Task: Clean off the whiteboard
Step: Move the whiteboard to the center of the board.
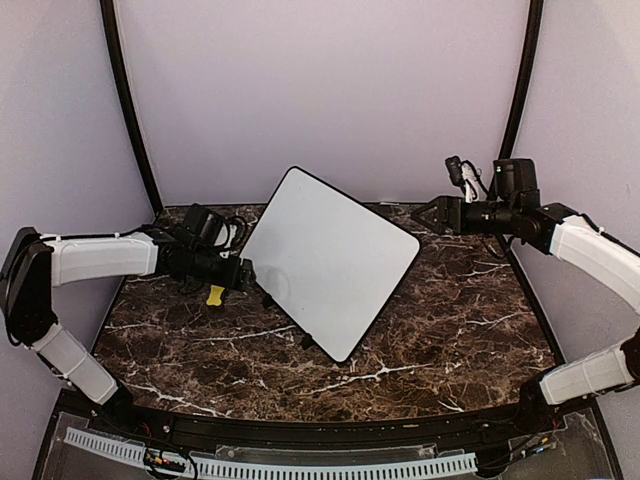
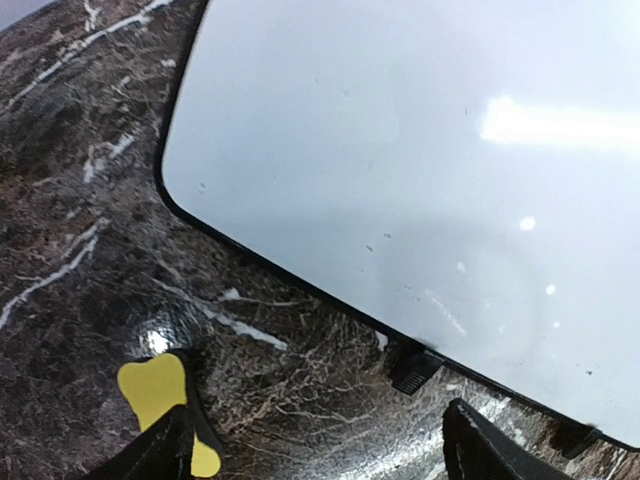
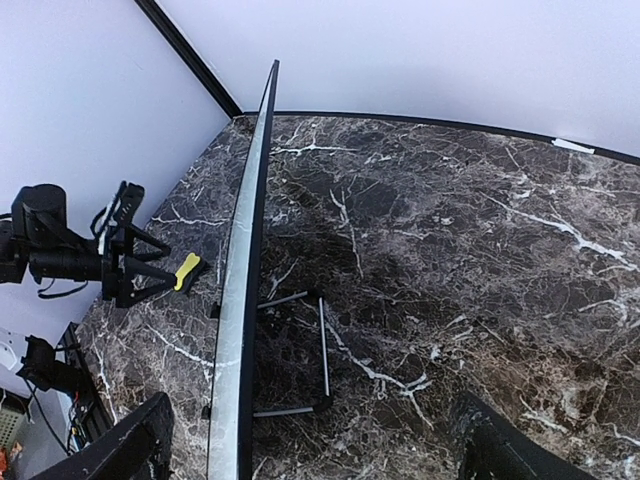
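The whiteboard (image 1: 330, 260) is seen blank, glossy and black-framed; the left end effector (image 1: 248, 275) and right end effector (image 1: 418, 214) are spread apart.

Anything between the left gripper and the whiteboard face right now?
Nothing visible. Only bare marble table lies between the left gripper and the whiteboard's lower edge. The small yellow block sits off to the side, out of that path.

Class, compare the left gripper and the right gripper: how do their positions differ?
The left gripper sits low at the whiteboard's front lower edge, with a yellow eraser beside it. The right gripper hangs higher, by the board's right corner, with nothing near. Both stand open.
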Available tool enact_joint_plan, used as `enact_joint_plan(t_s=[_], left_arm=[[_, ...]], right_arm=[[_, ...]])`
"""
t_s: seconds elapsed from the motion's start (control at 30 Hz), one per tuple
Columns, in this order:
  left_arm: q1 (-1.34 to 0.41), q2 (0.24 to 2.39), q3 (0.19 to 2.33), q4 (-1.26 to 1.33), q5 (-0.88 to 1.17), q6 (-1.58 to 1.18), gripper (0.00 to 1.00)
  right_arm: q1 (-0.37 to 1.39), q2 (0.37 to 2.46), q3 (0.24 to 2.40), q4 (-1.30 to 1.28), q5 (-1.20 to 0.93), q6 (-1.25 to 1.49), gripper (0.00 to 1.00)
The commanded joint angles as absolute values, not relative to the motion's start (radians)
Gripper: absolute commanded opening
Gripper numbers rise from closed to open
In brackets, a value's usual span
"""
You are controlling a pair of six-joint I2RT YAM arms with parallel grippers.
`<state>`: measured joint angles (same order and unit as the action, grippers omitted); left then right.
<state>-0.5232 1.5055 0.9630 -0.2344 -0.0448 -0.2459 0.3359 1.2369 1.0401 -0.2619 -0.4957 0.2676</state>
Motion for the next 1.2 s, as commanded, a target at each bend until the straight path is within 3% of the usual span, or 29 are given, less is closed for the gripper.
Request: enact_joint_plan(t_s=[0.0, 0.8, 1.17], left_arm=[[-0.567, 1.591, 0.998, -0.288, -0.046, -0.145, 0.81], [-0.653, 1.827, 1.112, -0.289, -0.047, -0.089, 0.57], [-0.656, 1.879, 1.148, -0.262, -0.028, -0.101, 0.36]], right_arm=[[0.326, 1.218, 1.037, -0.223, -0.488, 0.276, 0.92], [0.307, 1.21, 1.029, -0.211, -0.487, 0.279, 0.92], [0.287, 1.183, 1.018, -0.207, -0.447, 0.29, 0.92]])
